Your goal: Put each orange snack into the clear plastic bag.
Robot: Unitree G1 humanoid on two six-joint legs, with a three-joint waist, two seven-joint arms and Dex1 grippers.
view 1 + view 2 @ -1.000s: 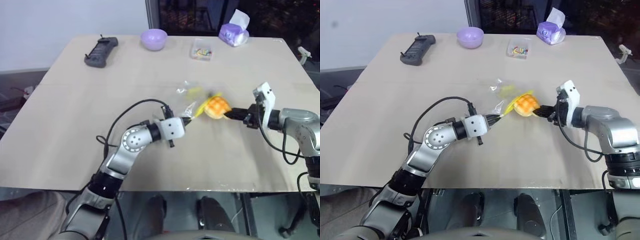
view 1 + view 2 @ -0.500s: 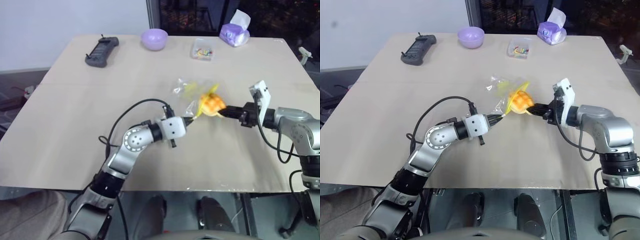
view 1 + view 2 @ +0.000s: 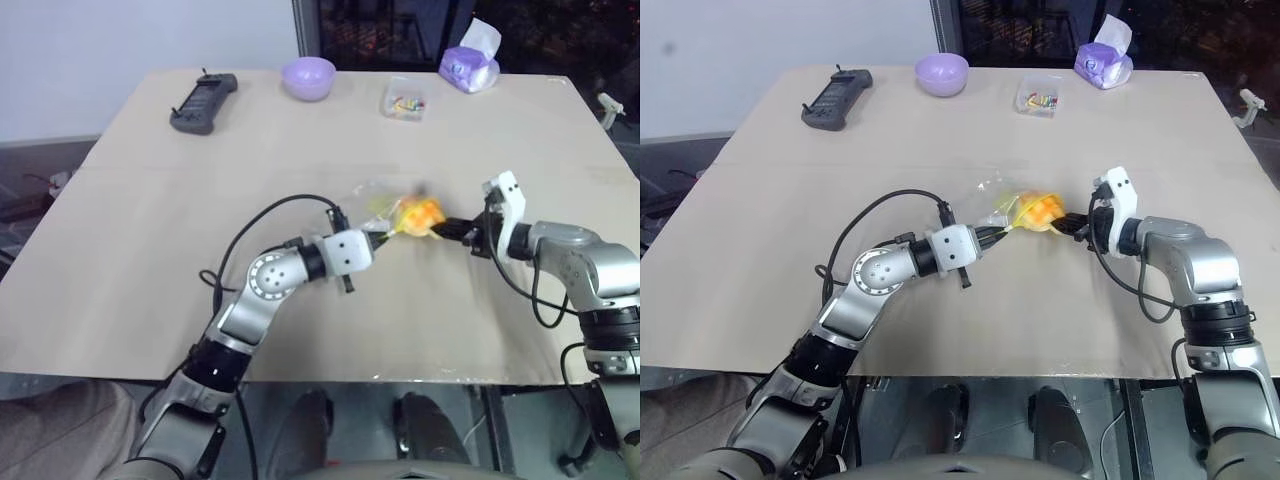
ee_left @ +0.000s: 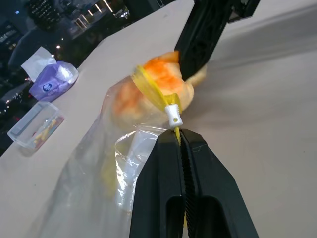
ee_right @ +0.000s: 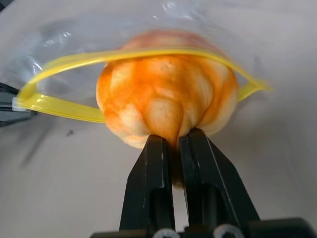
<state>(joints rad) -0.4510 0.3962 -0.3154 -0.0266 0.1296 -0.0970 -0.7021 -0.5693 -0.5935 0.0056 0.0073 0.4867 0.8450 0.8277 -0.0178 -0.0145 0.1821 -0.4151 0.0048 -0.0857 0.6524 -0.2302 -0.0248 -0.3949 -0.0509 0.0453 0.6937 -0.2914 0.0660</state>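
A pale wooden counter (image 3: 150, 250) stood before a white wall and a dark window. Near its middle, the thin clear plastic bag with a yellow seal strip (image 5: 148, 57) lay with its mouth facing the robot's right, the left tool (image 4: 179, 136) clamped on its zipper end. The round orange-yellow scored bun (image 5: 166, 101), pinched by the right tool (image 5: 174, 146), sat halfway through that mouth. Well behind stood a lilac bowl (image 3: 307, 77), a black handset (image 3: 202, 102), a small clear box (image 3: 403, 99) and a purple tissue pack (image 3: 467, 66).

Far edge of worktop (image 3: 150, 250): black remote (image 3: 203, 102), lilac bowl (image 3: 307, 77), clear box (image 3: 403, 100), purple tissue pack (image 3: 467, 66).
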